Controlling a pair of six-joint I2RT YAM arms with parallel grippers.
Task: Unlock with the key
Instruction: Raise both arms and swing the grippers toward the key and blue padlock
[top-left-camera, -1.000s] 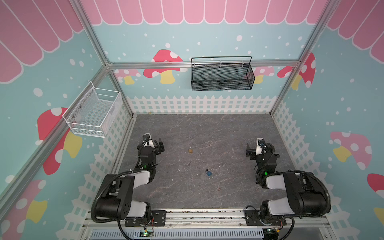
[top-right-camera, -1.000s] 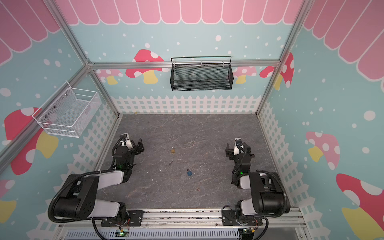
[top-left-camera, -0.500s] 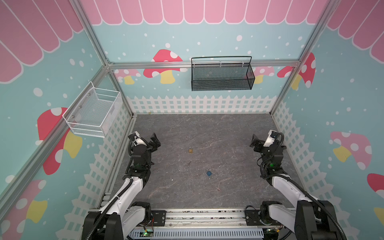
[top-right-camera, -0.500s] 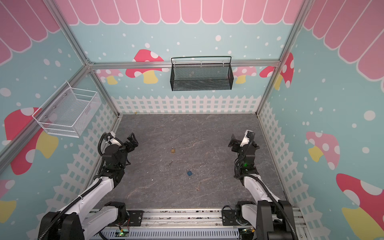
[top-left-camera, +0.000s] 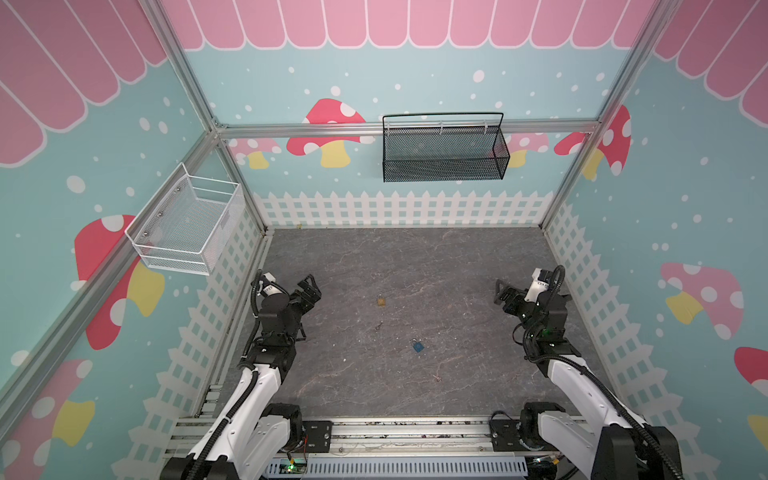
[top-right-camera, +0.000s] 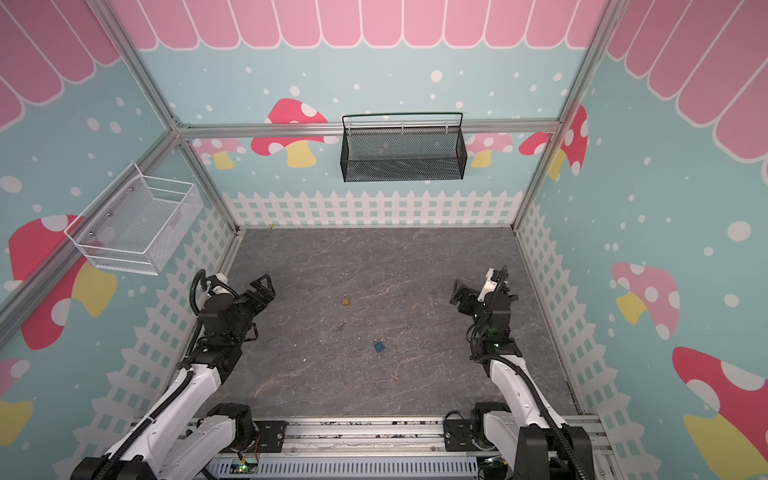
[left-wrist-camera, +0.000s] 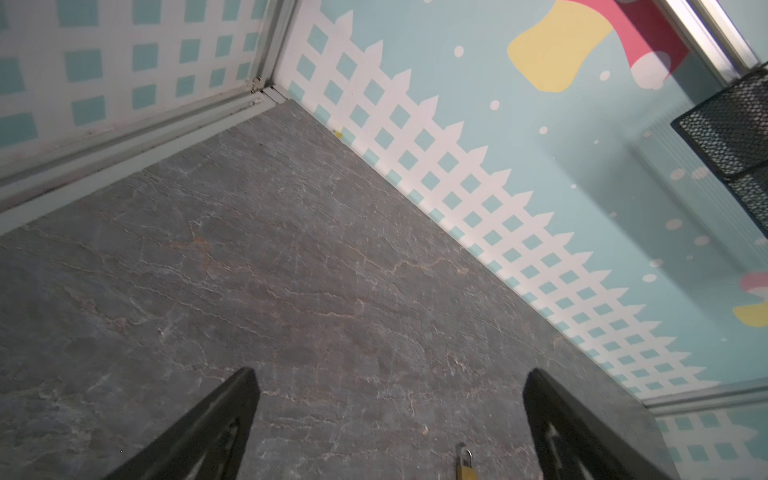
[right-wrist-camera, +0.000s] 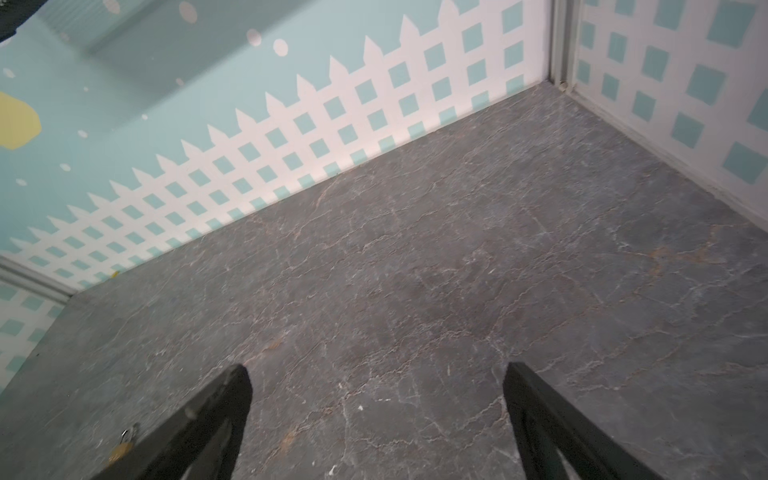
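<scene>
Key: the key (top-left-camera: 378, 326) is a tiny dark sliver lying flat on the worktop (top-left-camera: 395, 257), near the middle. It sits between the two padlocks and touches neither. It is too small to tell which way it points. It shows in both top views (top-right-camera: 341, 326) and in neither wrist view.
Brass padlock: the brass padlock (top-left-camera: 380, 301) lies flat just behind the key, toward the back wall. The edge of it shows in the left wrist view (left-wrist-camera: 464, 463) and the right wrist view (right-wrist-camera: 122, 446).
Blue padlock: the blue padlock (top-left-camera: 418, 345) lies flat, nearer the front rail and to the right of the key.
Left claw: the left claw (top-left-camera: 311, 289) is spread wide and holds nothing. It hangs over bare worktop by the left wall, well apart from the key.
Right claw: the right claw (top-left-camera: 500, 293) is spread wide and holds nothing. It hangs by the right wall, well apart from the key.
Walls: a black mesh basket (top-left-camera: 444, 158) hangs on the back wall and a white wire basket (top-left-camera: 183, 224) on the left wall.
</scene>
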